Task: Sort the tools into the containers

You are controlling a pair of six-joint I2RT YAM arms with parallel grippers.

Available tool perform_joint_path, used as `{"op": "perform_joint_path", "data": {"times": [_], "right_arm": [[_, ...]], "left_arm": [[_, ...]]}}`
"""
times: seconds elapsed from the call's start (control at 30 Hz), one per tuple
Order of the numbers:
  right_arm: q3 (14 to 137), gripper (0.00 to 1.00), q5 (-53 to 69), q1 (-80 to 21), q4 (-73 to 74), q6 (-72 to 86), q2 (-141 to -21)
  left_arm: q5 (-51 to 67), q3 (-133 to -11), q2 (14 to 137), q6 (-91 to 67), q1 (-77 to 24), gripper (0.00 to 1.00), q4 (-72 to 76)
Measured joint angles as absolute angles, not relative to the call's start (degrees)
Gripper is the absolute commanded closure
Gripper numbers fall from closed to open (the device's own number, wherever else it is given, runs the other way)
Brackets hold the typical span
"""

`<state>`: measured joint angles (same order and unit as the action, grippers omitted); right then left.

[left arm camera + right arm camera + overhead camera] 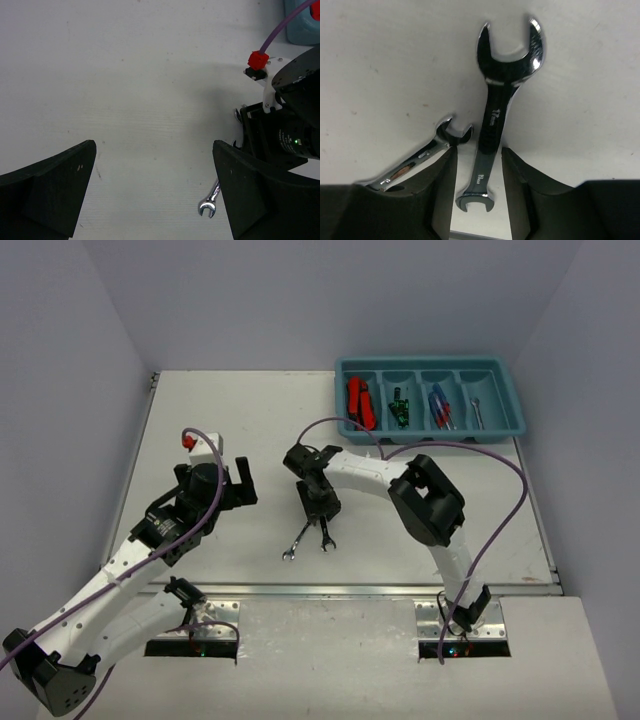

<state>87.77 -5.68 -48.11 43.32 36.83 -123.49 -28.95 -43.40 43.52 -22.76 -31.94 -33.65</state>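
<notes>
Two silver wrenches lie mid-table in a V. My right gripper [320, 520] is down over them, and its jaws straddle the larger wrench [495, 115] with a small gap on each side. The smaller wrench [427, 150] lies slanted, partly under the left finger [440, 190]. In the top view they are the right wrench [325, 537] and the left wrench [297, 542]. The teal container [430, 432] at the back right holds red knives [360, 402], a green screwdriver [400, 405], blue screwdrivers [440, 408] and a wrench [477, 410]. My left gripper [240, 485] hovers wide open and holds nothing.
The left wrist view shows one wrench end [210, 202] beside my left gripper's right finger [250, 195] and the right arm's wrist [290, 125] close by. A purple cable [500, 480] loops over the table on the right. White walls enclose the table.
</notes>
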Motion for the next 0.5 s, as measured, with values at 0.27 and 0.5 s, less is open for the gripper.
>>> {"op": "perform_joint_path", "data": {"times": [0.27, 0.5], "right_arm": [[92.2, 0.68, -6.2, -46.0, 46.0, 35.8, -126.3], [94.3, 1.0, -5.6, -45.9, 47.4, 34.7, -127.5]], "left_arm": [[-28.6, -43.4, 42.7, -22.7, -31.9, 0.0, -33.6], [-28.4, -43.4, 42.0, -22.6, -31.9, 0.0, -33.6]]}}
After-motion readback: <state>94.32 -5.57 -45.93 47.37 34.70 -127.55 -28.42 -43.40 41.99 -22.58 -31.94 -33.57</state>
